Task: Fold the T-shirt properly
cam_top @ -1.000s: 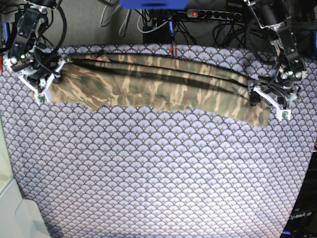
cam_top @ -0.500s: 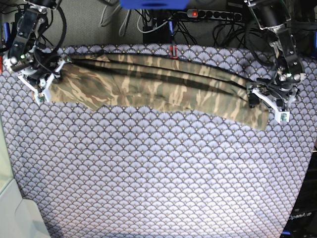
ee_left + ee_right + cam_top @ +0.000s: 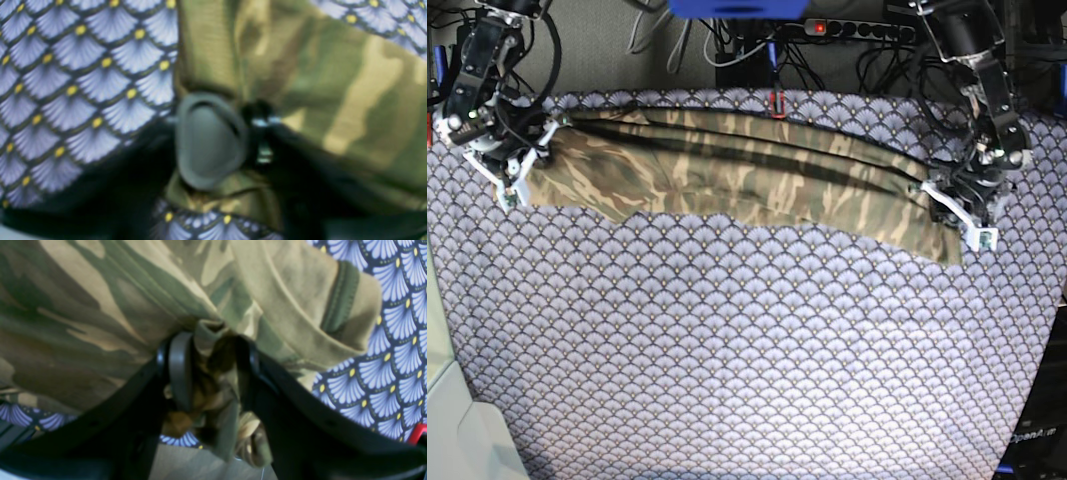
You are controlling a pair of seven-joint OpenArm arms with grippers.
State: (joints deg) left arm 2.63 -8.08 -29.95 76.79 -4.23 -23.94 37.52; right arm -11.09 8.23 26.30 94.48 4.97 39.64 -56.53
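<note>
The camouflage T-shirt (image 3: pixel 747 170) lies as a long folded band across the far part of the table. In the base view my right gripper (image 3: pixel 520 168) is at the shirt's left end. The right wrist view shows the right gripper (image 3: pixel 213 373) shut on a bunched fold of the T-shirt (image 3: pixel 100 306) between its dark fingers (image 3: pixel 178 370). My left gripper (image 3: pixel 954 213) sits on the shirt's right end. In the blurred left wrist view the left gripper (image 3: pixel 247 133) has its grey pad (image 3: pixel 208 140) drawn close against the other finger, pinching the T-shirt (image 3: pixel 333 100) at its edge.
A purple-grey fan-scale cloth (image 3: pixel 747 360) covers the table. Behind its far edge run a power strip (image 3: pixel 857 28) and tangled cables (image 3: pixel 727 45). A small red object (image 3: pixel 775 103) sits at the far edge above the shirt. A pale surface (image 3: pixel 447 420) borders the near left.
My left gripper has closed from wide open and shifted left, drawing the shirt's right corner slightly inward. The right gripper and the left end have stayed put.
</note>
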